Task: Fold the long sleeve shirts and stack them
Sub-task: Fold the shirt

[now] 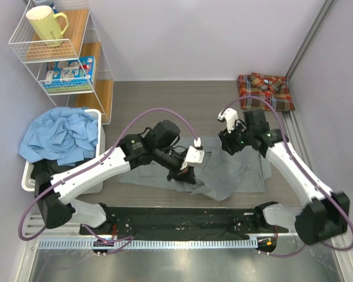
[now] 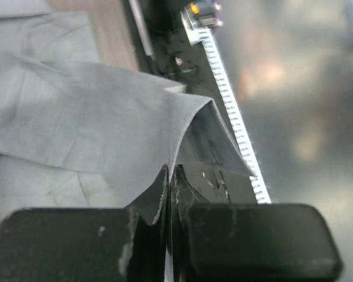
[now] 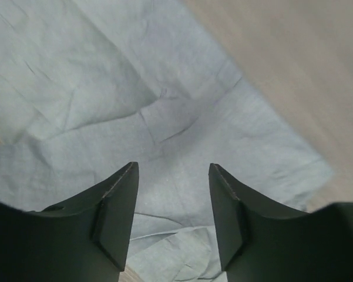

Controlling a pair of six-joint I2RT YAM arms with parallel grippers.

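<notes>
The grey shirt (image 1: 235, 173) lies spread on the table between my arms. My left gripper (image 1: 185, 174) is shut on an edge of the grey shirt (image 2: 106, 111) and holds that fold lifted above the table near the front edge. My right gripper (image 1: 230, 144) is open and empty, hovering over the shirt's far part; grey cloth (image 3: 164, 111) fills its view between the fingers (image 3: 120, 200). The plaid shirt (image 1: 264, 89) lies folded at the back right corner.
A white bin (image 1: 29, 176) with a blue cloth heap (image 1: 59, 132) stands at the left. A wire shelf (image 1: 59, 53) with a yellow mug (image 1: 46, 24) stands at the back left. A black strip (image 1: 176, 223) and white ruler edge (image 2: 229, 111) run along the front.
</notes>
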